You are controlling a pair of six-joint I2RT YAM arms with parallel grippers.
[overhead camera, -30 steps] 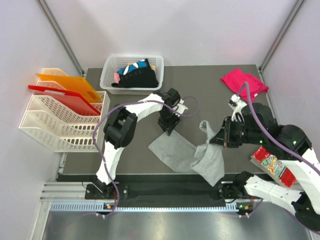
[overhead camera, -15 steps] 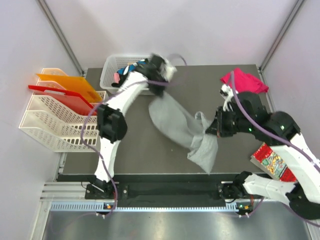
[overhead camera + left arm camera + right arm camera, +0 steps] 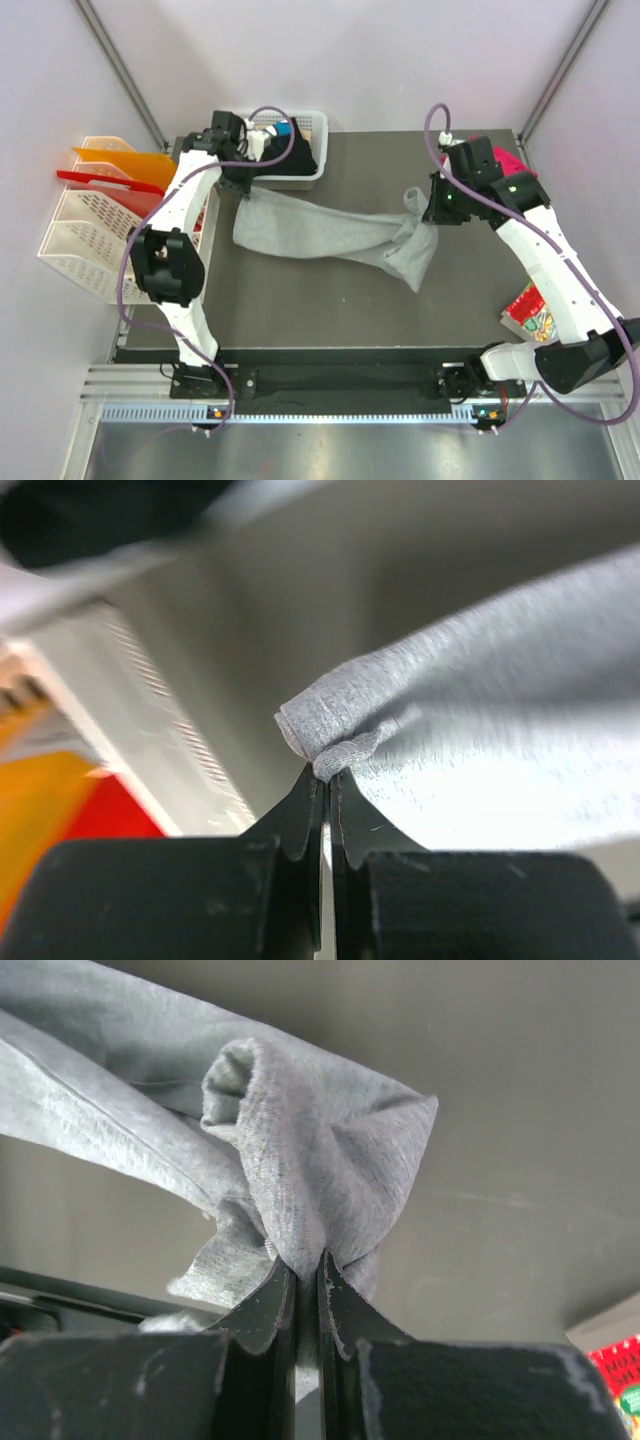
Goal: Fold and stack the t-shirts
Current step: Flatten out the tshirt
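Left fingers (image 3: 296, 820) are clamped shut on the 9 o'clock end of the light grey t-shirt (image 3: 320, 230), right fingers (image 3: 262, 1312) on the 3 o'clock end; it's strung 9-to-3 over the dark surface (image 3: 400, 310).

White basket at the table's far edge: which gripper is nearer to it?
Left. The left gripper sits by the basket, at its front edge, clamping the grey t-shirt; the right gripper holds the shirt's other end, well off to the right.

Pale lilac walls (image 3: 400, 60) all round, dark grey tabletop (image 3: 300, 310), slanted metal struts (image 3: 120, 70) up the corners, even light.
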